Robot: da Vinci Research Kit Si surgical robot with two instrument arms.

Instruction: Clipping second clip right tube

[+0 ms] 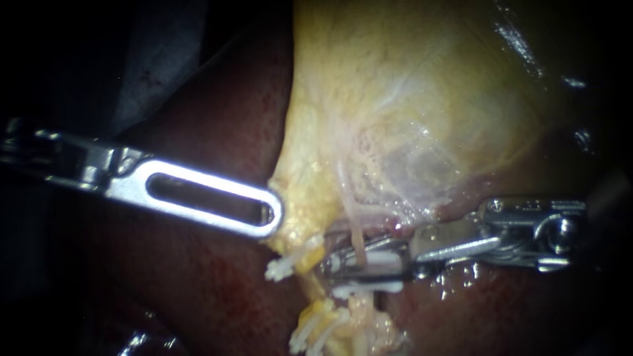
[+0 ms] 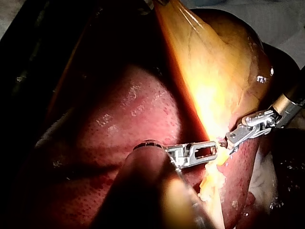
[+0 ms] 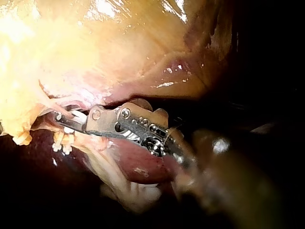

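The dark red liver (image 1: 217, 132) fills the left and bottom of the endoscope frame. The yellow gallbladder (image 1: 409, 99) lies over it at upper centre. The left instrument (image 1: 267, 214) reaches in from the left edge; its hand, jaws pressed together, pinches the gallbladder's lower left corner. The right instrument (image 1: 333, 270) enters from the right edge. Its hand grips a white clip (image 1: 369, 287) at lower centre, which straddles the thin pale right tube (image 1: 357, 232) just under the gallbladder. Other clips (image 1: 280, 267) sit to its lower left.
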